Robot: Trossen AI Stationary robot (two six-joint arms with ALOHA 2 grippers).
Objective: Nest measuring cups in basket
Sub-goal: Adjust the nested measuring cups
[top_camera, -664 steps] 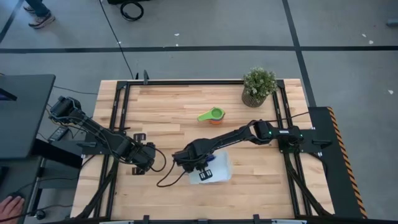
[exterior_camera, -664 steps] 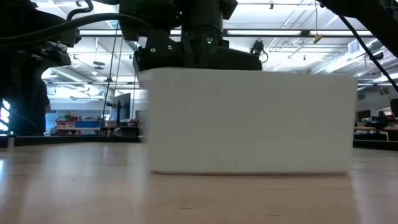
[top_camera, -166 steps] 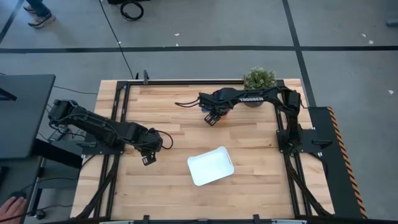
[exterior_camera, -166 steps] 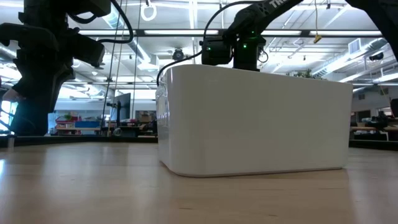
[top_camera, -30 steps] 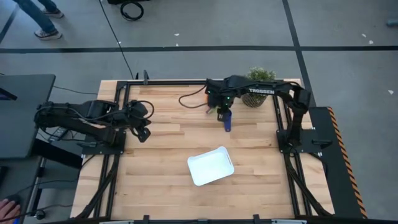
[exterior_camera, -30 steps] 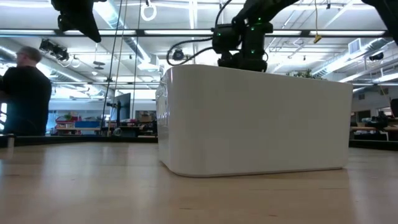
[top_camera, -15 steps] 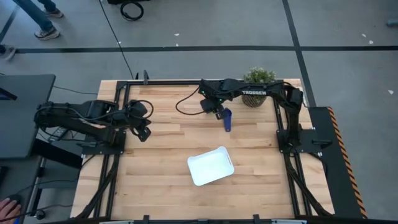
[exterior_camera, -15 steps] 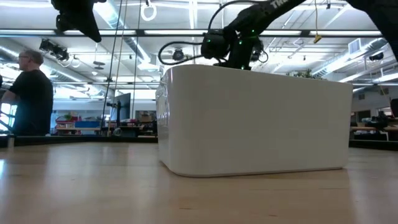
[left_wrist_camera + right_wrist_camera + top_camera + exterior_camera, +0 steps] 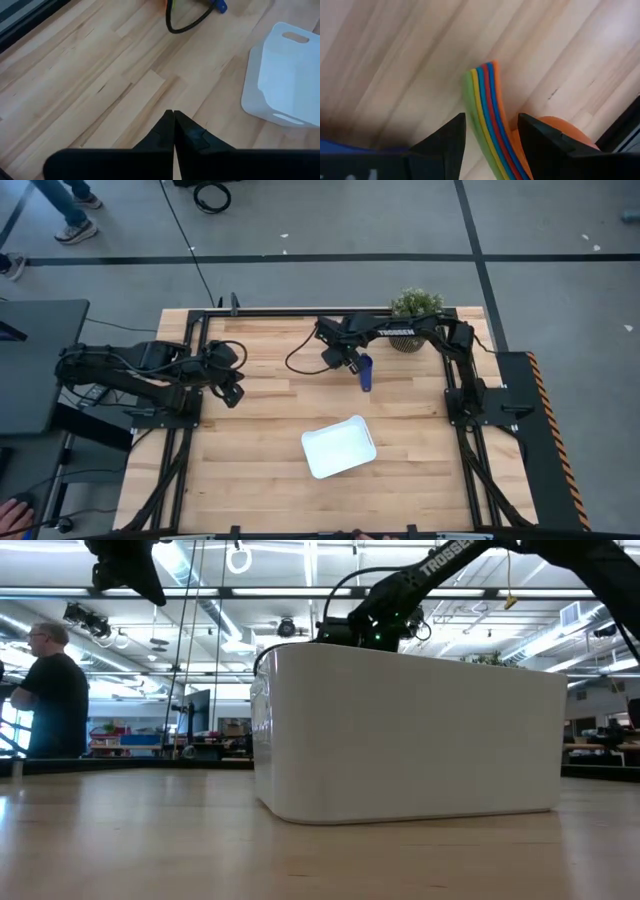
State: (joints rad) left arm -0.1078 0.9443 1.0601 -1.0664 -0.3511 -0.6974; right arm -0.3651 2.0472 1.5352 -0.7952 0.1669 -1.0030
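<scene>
Nested stack of coloured plastic measuring cups (image 9: 487, 117) is framed by the right gripper (image 9: 490, 135), fingers spread, nothing gripped.
The handles are best pinched squarely before carrying to the shallow white plastic basket (image 9: 338, 447), well apart; the left gripper (image 9: 232, 388) is clenched empty.

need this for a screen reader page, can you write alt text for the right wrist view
The right gripper, its jaws open, hangs over a stack of measuring cups on the wooden table. The flat handles fan out between the jaws in green, yellow, red, blue and orange stripes, with the orange cup's round bowl beside one jaw.
</scene>
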